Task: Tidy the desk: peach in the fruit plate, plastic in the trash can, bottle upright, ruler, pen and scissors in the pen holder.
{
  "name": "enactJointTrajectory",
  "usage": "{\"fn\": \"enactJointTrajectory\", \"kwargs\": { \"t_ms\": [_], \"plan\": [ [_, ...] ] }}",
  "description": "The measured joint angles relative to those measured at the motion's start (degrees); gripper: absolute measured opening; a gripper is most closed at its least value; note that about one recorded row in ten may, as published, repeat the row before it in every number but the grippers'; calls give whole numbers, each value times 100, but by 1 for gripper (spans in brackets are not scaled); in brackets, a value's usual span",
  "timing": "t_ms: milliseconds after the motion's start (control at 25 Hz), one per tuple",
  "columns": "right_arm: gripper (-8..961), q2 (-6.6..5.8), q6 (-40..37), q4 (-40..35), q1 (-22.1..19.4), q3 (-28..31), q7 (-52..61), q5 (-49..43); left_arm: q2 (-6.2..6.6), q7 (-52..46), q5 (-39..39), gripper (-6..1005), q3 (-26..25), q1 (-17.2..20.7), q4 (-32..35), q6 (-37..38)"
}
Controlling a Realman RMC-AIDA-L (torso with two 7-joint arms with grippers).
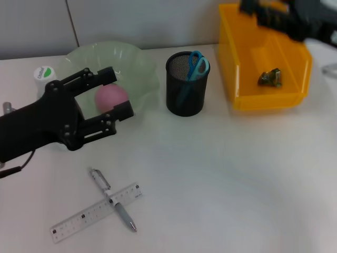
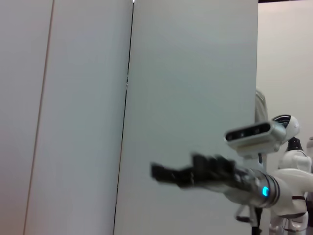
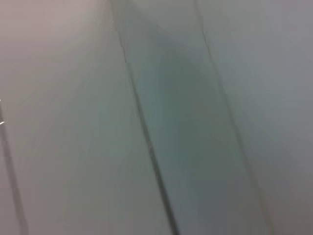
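Note:
A pink peach (image 1: 109, 98) lies in the pale green fruit plate (image 1: 138, 62). My left gripper (image 1: 117, 93) hangs open over the plate's near side, one black finger on each side of the peach as seen from the head. The bottle (image 1: 44, 75), white cap with a green leaf, stands cap up behind the left arm. Blue scissors (image 1: 197, 65) stick out of the black mesh pen holder (image 1: 185, 89). Crumpled plastic (image 1: 269, 78) sits in the orange trash can (image 1: 243, 100). The clear ruler (image 1: 96, 212) and silver pen (image 1: 112, 199) lie crossed near the table's front. My right gripper (image 1: 263, 13) is blurred above the can's far edge.
The left wrist view shows only wall panels, the robot's head and my right gripper (image 2: 171, 174) stretched out far off. The right wrist view shows only blurred wall. White tabletop spreads across the middle and right front.

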Motion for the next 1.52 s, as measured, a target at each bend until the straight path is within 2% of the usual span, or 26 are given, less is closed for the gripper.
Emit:
{"fn": "enactJointTrajectory", "kwargs": {
  "t_ms": [40,80,160,200,240,280,320,400,440,480,560,600,680,800,920,1040,1160,1240,1320,1440,1520],
  "plan": [
    [820,0,0,0,0,0,0,0,0,0,0,768,0,0,0,0],
    [820,-8,-660,115,-6,357,72,-723,3,-298,64,768,9,120,387,-3],
    [820,-13,-881,158,-7,458,26,-998,5,-456,119,768,10,177,589,-4],
    [820,-44,-1132,235,0,624,33,-1602,14,-749,260,768,-1,226,885,-2],
    [820,-44,-1132,235,0,624,33,-1602,14,-749,260,768,-1,226,885,-2],
    [820,-83,-1274,256,36,737,171,-2180,17,-842,330,768,-2,230,969,-2],
    [820,-83,-1274,256,36,737,171,-2180,19,-1011,464,769,-12,231,1126,-3],
    [820,-120,-1419,236,87,844,297,-2870,13,-1565,900,769,-15,183,1557,-29],
    [820,-120,-1419,236,87,844,297,-2870,13,-1565,900,769,-15,183,1557,-29],
    [820,-130,-1476,188,116,887,264,-3251,13,-1714,994,769,-12,153,1663,-28],
    [820,-126,-1481,130,119,893,179,-3407,13,-1936,1137,769,-11,120,1828,-14],
    [820,-100,-1490,-34,115,897,5,-3704,18,-2471,1432,769,-7,40,2296,32],
    [820,-88,-1500,-219,113,899,-91,-3915,19,-2588,1484,769,-4,20,2382,39],
    [820,-82,-1522,-494,129,902,-149,-4180,18,-3735,2300,769,64,-328,3145,103],
    [820,-74,-1517,-608,155,903,-178,-4348,14,-4059,2569,769,129,-471,3295,125],
    [819,-52,-1490,-669,212,905,-201,-4554,2,-5077,3444,769,559,-1013,3675,189],
    [819,-7,-1477,-689,250,924,-207,-4654,-4,-5722,3979,769,939,-1380,3745,194],
    [819,36,-1472,-698,274,1088,-224,-4673,-22,-6403,4575,769,1404,-1805,3677,186],
    [819,39,-1471,-698,283,1111,-224,-4675,-33,-6750,4863,769,1726,-1998,3626,162],
    [819,46,-1445,-699,291,1128,-213,-4682,-40,-6967,5038,768,1909,-2107,3601,134],
    [819,68,-1390,-698,298,1130,-209,-4707,-64,-7384,5420,768,2280,-2307,3513,13]
  ]
}}
